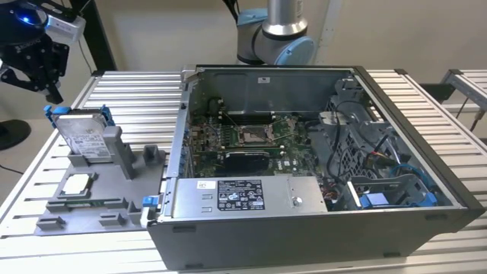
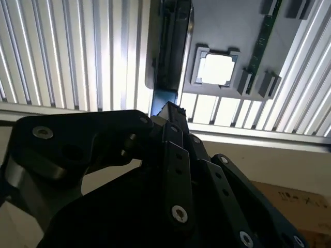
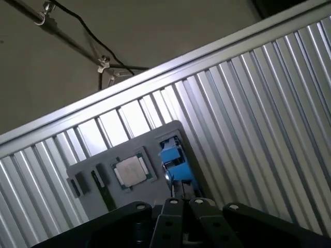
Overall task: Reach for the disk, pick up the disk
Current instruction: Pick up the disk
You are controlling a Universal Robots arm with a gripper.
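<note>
Disk point(image 1: 82, 137) stands on edge in a slot of the grey tray point(image 1: 99, 200) on the desk point(image 1: 137, 91), at the exterior view's left. Blue bracket is uppermost, so the top edge is free for a grab from above. Hand point(image 1: 34, 87) hangs above it, apart. The hand is closed.

On the bench point(image 1: 137, 91) the open case point(image 1: 304, 240) sits toward the exterior view's right; just beside it, on its left, lies the holder point(image 1: 114, 188); the disk point(image 1: 82, 137) stands on edge, tilted, at the holder's far end; the chip point(image 1: 76, 184) lies flat in a recess in front of the disk; the claw point(image 1: 38, 85) hangs above the disk, apart from it; inside the case, the board point(image 1: 251, 137) lies behind the box point(image 1: 243, 197); the arm's base point(image 1: 274, 34) stands behind the case.
</note>
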